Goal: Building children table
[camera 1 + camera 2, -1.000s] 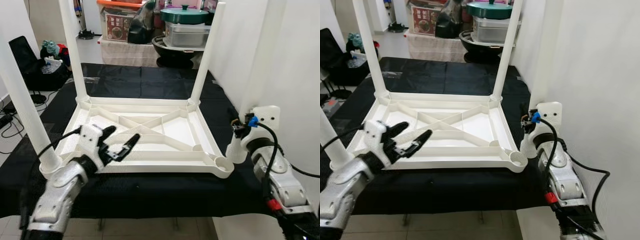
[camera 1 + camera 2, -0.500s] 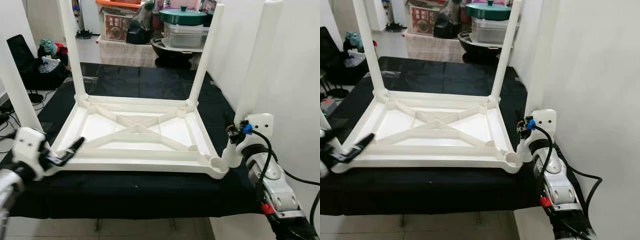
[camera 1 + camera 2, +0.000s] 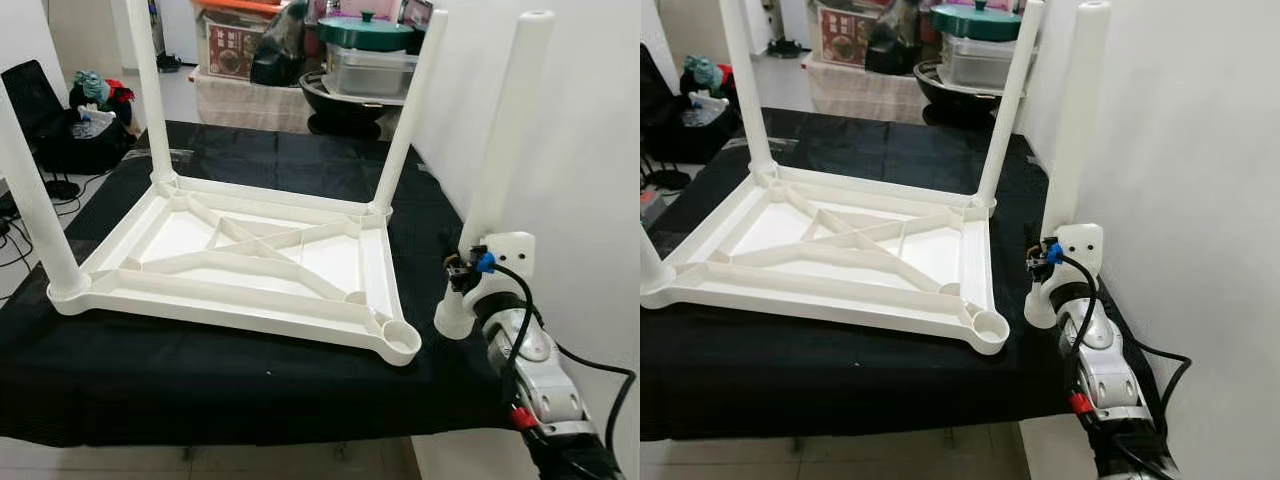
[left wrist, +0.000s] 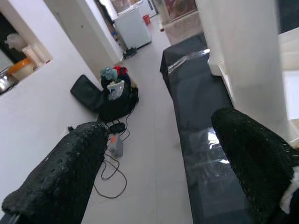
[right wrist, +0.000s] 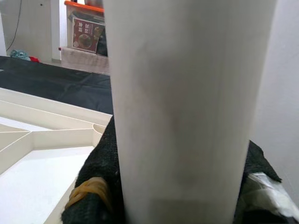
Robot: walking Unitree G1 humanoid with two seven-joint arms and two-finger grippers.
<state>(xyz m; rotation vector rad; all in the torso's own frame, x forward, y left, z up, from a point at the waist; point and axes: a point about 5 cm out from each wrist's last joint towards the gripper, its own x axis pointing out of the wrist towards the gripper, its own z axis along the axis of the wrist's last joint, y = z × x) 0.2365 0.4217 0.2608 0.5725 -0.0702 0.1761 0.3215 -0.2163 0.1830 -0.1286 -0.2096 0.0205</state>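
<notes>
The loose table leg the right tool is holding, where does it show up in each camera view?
Left eye view: loose table leg, upright at right, beside the empty corner socket.
Right eye view: right of centre, beside that socket.
Right wrist view: close up, centre, between the tool's fingers.
Left wrist view: cannot tell.

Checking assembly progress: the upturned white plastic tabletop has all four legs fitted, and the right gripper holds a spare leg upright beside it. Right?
Not quite: the upturned white plastic tabletop has three legs fitted; its near right socket is empty in the left eye view. The right gripper does hold the white leg upright beside it.
</notes>
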